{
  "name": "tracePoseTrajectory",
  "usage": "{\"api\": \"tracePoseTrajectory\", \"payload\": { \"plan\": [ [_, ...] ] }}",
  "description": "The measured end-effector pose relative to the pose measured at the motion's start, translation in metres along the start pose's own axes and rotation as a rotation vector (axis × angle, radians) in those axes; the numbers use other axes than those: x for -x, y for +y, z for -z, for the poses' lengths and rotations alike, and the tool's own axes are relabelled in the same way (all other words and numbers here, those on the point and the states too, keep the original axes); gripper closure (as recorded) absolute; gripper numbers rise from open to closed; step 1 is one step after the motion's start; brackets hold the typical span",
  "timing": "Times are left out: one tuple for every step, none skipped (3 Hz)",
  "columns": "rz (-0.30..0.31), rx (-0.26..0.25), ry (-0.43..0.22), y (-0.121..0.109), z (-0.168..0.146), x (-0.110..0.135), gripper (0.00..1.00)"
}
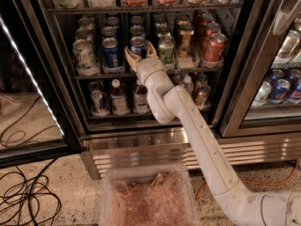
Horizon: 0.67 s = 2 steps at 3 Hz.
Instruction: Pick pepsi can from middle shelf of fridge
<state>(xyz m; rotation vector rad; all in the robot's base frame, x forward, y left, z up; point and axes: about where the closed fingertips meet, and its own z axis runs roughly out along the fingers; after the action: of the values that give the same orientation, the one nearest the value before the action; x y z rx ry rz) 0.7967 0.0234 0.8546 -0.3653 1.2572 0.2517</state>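
Flanking the pepsi can point(138, 45) on the middle shelf point(96, 75), the jaws of the gripper point(140, 55) are closing on it.

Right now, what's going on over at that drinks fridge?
A white robot arm is reaching into the open fridge. Its gripper is at the front of the middle shelf, right up against the pepsi can, which stands upright among the other soda cans. The can is not yet out of the fridge.
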Motion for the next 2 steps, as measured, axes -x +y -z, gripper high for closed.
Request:
{"api": "tracePoseTrajectory", "payload": {
  "plan": [
    [0.000,0.000,0.000,0.0000,0.0000,0.0000,1.00],
    [0.000,0.000,0.000,0.0000,0.0000,0.0000,1.00]
  ]
}}
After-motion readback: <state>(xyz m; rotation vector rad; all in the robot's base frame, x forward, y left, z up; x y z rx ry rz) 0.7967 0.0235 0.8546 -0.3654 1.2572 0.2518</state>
